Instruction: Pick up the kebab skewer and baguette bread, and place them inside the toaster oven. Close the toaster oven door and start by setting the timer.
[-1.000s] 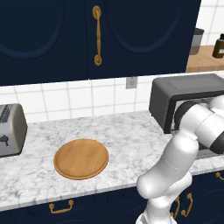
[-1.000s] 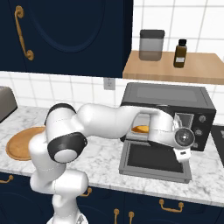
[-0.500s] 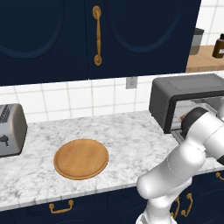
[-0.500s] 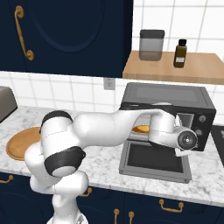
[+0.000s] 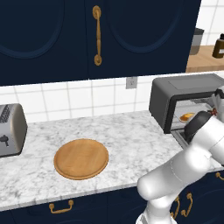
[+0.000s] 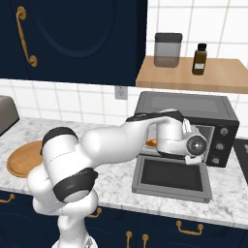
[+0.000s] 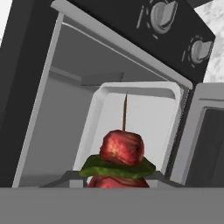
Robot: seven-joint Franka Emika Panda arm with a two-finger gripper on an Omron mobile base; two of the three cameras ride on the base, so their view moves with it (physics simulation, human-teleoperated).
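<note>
Bench [image 5: 131,140]: marble top, carrying everything listed.

Toaster oven [image 6: 193,107]: large dark grey box, far right of the bench. Toaster oven door [image 6: 170,177] dropped flat, cavity open. Pale tray [image 7: 135,111] seen inside in the hand view; three knobs [image 7: 162,15] on the control panel.

Wooden plate [image 5: 81,158]: round, bare, near centre-left.

Silver toaster [image 5: 11,130]: left edge, partly cut off.

Baguette bread [image 5: 187,117]: golden piece already in the cavity, mostly screened by the arm. Judged light, crusty, stiff enough to take across its width.

Kebab skewer [image 7: 122,153]: at the mouth of the oven, pointing in over the tray, red chunk above a green slice. Judged light, thin and brittle at the stick; best taken around the chunks.

Fingers: tips showing at the hand view's bottom edge; apparently narrowed around the skewer's lower chunks, though contact is not plainly shown. Skewer's near end is cut off.
</note>
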